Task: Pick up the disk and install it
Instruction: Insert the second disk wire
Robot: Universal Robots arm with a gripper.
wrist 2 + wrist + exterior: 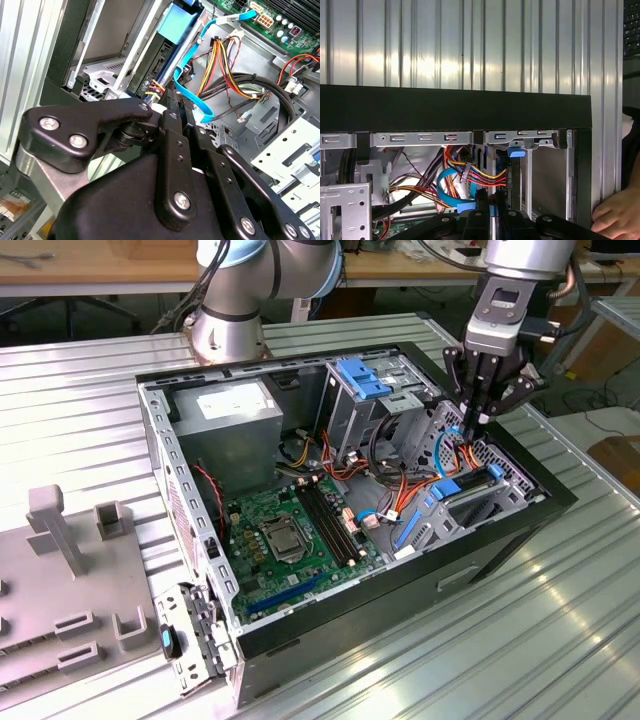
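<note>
— What's on the exterior view's left?
— A grey fixture plate (70,600) on the ribbed metal surface (500,640). Next to it lies the open computer case (330,615), with its green motherboard (290,530).
— And the disk (472,497)?
— Inside the case, towards the right. It stands on edge in a bay between blue rails.
— The pincer (478,426)?
— It hangs just above the disk, among the orange and blue cables (452,452). It's nearly together.
</note>
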